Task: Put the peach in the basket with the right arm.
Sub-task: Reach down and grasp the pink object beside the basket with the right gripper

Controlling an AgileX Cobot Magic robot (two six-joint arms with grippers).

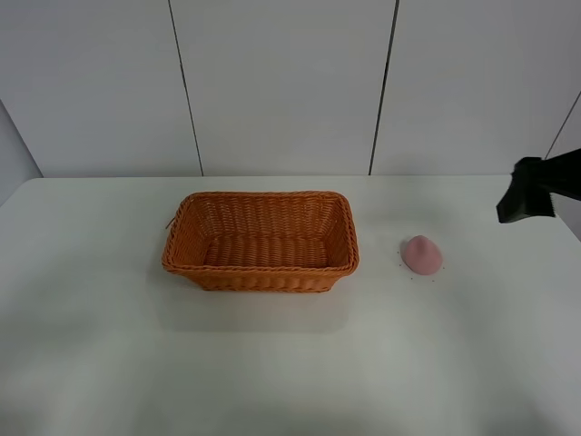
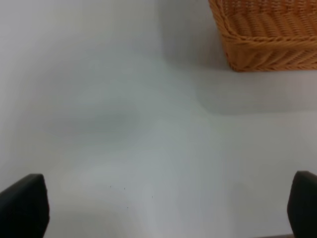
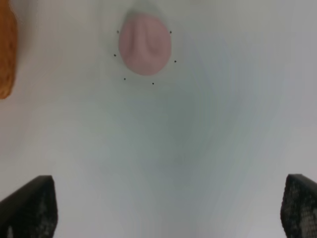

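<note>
Hovering over the white surface point(image 3: 198, 148), the right claw point(image 3: 168, 210) is released and empty, fingers point(image 3: 29, 208) spread wide. Ahead lies the peach point(image 3: 145, 47), near the wicker basket point(image 1: 263, 278) but apart; I would centre it between the fingers before descending, then clench gently.

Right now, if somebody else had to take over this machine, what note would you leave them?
Right gripper: open, empty, facing the peach but clear of it.
Left gripper: open, empty, over bare table, with a corner of the basket ahead of it.
Peach: on the table, right of the basket, not touching it.
Basket: nothing inside.
Done: nothing.
Left: right gripper grasps the peach, carries it over and releases it in the basket.
</note>
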